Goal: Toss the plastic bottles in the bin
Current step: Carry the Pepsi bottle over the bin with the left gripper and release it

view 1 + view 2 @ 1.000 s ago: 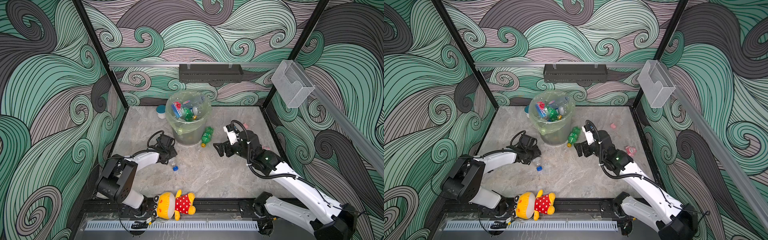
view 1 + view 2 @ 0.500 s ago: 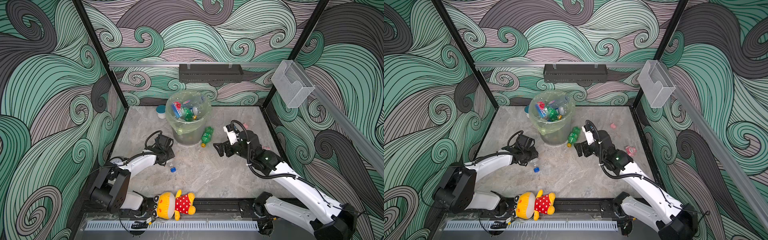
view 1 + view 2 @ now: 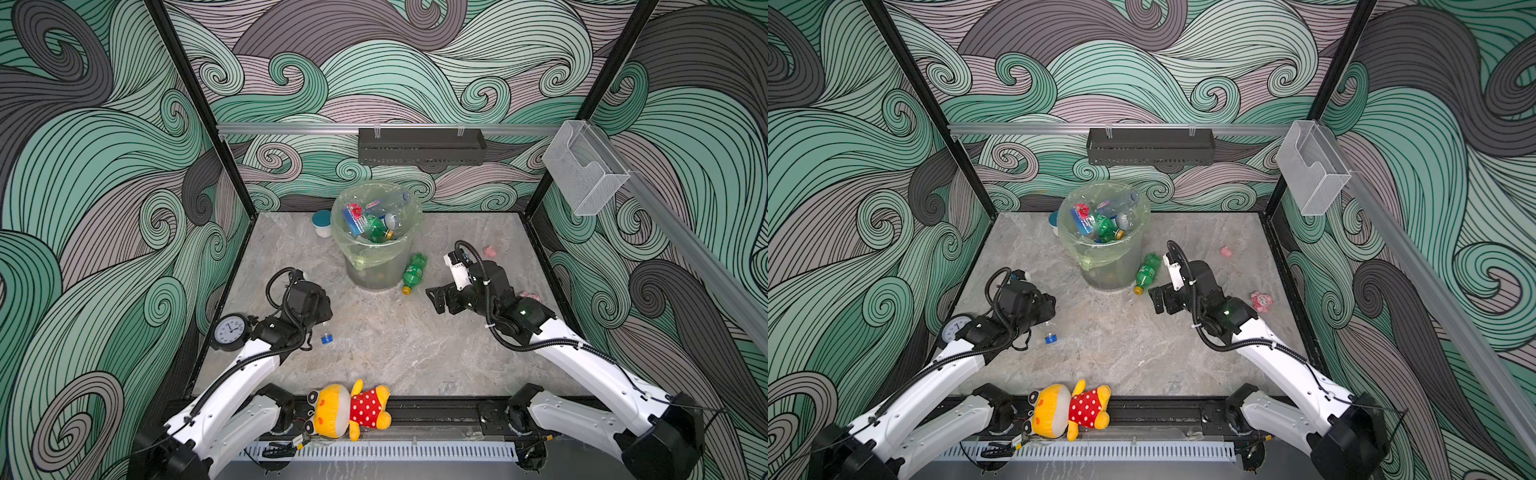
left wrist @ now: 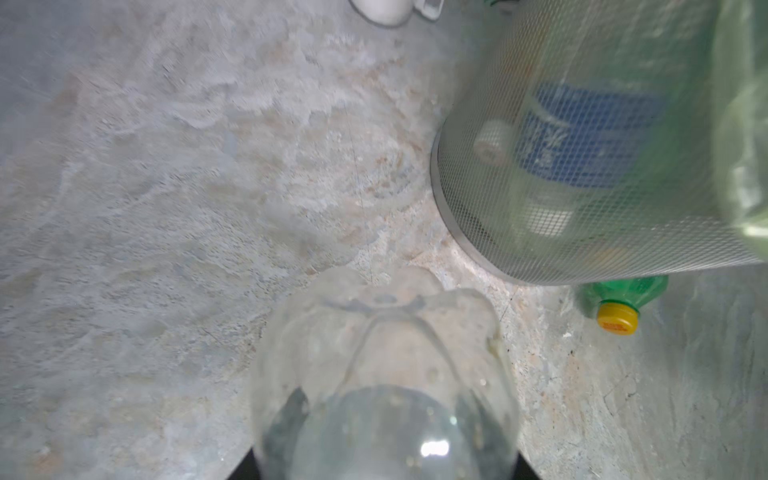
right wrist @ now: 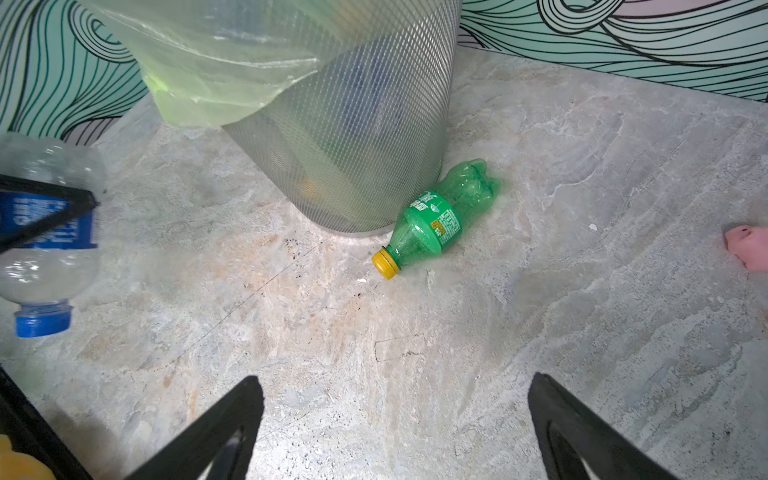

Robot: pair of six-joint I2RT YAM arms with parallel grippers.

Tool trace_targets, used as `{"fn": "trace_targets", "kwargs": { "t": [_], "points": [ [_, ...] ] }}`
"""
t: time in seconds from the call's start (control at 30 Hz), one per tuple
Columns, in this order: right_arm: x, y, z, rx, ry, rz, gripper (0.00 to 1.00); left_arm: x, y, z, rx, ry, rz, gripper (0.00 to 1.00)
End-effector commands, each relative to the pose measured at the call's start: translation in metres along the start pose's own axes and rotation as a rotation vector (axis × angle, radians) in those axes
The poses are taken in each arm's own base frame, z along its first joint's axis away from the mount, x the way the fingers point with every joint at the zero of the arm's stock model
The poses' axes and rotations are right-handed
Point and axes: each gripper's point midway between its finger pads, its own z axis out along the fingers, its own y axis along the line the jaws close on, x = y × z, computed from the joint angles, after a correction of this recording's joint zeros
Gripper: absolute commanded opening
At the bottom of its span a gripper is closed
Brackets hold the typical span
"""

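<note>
Clock: sits at the left edge of the tabletop, beside the left arm; not a bottle, so probably to be left alone.
Left tool: clamped across the blue label of a clear bottle; the mid-body grip probably keeps it balanced for the carry.
Clear bottle: blue cap points down toward the tabletop, base sticks out past the fingers; near the bin, not yet over it.
Bin: stands mid-back, bag folded over its rim, several bottles already inside.
Green bottle: lies on its side touching the bin's foot, yellow cap pointing to the front; looks like the last loose one.
Right tool: jaws wide apart, empty, aimed at the green bottle, seemingly lined up to take it.
</note>
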Motion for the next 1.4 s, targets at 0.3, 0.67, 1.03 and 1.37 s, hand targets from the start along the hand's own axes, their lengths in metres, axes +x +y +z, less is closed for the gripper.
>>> {"fn": "trace_targets", "kwargs": {
  "t": [0.3, 0.67, 1.03, 1.37],
  "points": [
    [0.013, -0.007, 0.018, 0.03, 0.04, 0.053, 1.0, -0.068, -0.015, -0.072, 0.064, -0.197, 0.099, 0.52],
    [0.016, -0.007, 0.015, 0.027, 0.052, 0.071, 1.0, -0.242, -0.207, -0.102, 0.488, -0.286, 0.187, 0.64],
    [0.035, -0.015, 0.022, 0.062, 0.082, 0.1, 1.0, -0.249, -0.216, -0.087, 0.488, -0.299, 0.189, 0.92],
    [0.025, -0.04, 0.076, 0.096, 0.108, 0.333, 0.99, -0.189, -0.116, -0.119, 0.261, -0.305, 0.192, 0.94]
  ]
}}
